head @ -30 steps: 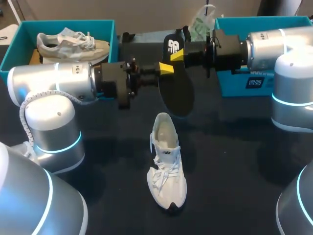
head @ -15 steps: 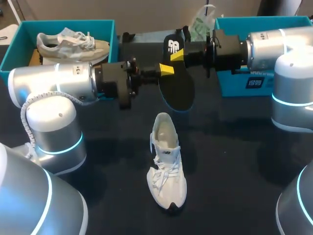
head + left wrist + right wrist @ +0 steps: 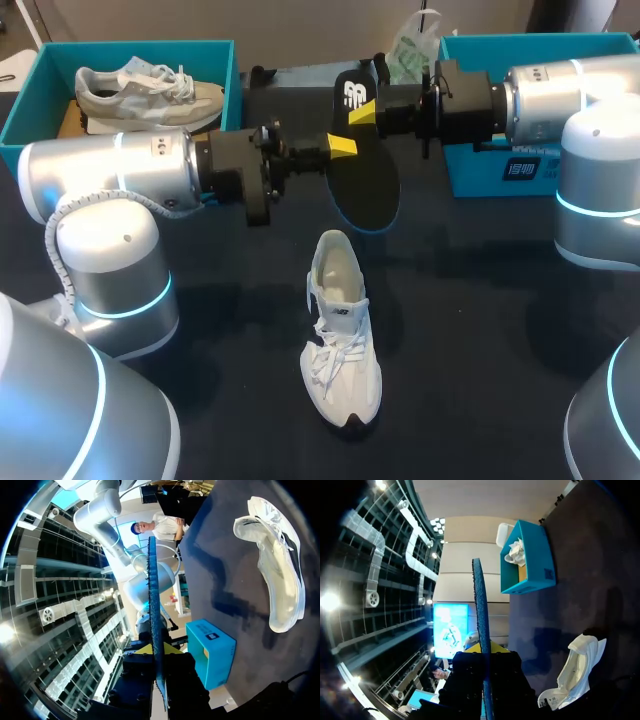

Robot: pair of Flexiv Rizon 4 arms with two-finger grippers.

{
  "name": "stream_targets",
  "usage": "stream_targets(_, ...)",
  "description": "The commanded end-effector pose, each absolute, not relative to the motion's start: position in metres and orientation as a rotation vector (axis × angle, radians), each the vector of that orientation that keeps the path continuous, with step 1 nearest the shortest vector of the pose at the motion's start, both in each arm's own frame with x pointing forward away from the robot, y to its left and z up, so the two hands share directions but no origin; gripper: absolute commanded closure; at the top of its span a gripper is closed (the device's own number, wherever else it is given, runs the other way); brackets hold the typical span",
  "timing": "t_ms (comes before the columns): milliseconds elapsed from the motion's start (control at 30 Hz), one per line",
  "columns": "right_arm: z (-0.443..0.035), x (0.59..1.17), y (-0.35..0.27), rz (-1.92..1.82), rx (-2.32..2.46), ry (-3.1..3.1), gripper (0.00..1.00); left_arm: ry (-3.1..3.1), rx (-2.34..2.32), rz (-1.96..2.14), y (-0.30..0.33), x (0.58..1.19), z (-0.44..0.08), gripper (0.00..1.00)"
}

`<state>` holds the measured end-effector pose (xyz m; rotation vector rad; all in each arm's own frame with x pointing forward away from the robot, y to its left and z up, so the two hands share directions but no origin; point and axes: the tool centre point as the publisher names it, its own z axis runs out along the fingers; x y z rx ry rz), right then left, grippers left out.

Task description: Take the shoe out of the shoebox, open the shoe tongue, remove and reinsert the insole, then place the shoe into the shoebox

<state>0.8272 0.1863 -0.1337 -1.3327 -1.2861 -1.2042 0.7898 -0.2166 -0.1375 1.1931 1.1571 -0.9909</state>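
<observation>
Not much has changed in the last second: my left arm has crept a touch to the right and the insole's hanging end has swung slightly, that's about it. So the insole (image 3: 365, 185) is up in the air over the far middle of the desk (image 3: 480, 330), and both sides have it. The left gripper (image 3: 343, 147) is pinching its left edge and the right gripper (image 3: 362, 110) is clamped on it further up, near the logo end. Both wrist views show it edge-on, squeezed between the fingers. It's a thin black foam sheet with a bluish rim, and I'd guess it's super light and floppy. That makes a grip across the flat faces near the stiffer heel end seem best, leaving the wide end free to flex. The shoe (image 3: 340, 330) sits upright on its sole near the middle of the desk, well below the insole, with its toe on the near side and its opening facing far. It's white mesh with loose laces, so it's probably soft and easy to squash. The teal shoebox (image 3: 530, 42) is at the far right.
</observation>
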Motion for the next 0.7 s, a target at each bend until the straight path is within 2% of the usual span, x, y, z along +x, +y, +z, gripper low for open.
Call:
stream_targets(33,-0.134,0.827,0.187,-1.202,-1.336,-1.288,1.0,1.154,1.19,-0.988,-0.218,0.79,-0.139,1.0)
stream_targets(100,-0.133,0.826,0.186,-1.22,-1.327,-1.289,0.0,1.149,1.195,-0.989,-0.214,0.789,-0.14,1.0)
stream_targets(433,-0.131,0.811,0.168,-1.239,-1.326,-1.299,0.0,1.269,1.156,-1.049,-0.171,0.787,-0.147,1.0)
stream_targets(600,-0.131,0.805,0.161,-1.239,-1.331,-1.301,0.0,1.519,1.012,-1.318,-0.154,0.781,-0.146,1.0)
stream_targets(700,-0.131,0.805,0.161,-1.239,-1.331,-1.301,0.0,1.503,1.045,-1.298,-0.141,0.775,-0.141,1.0)
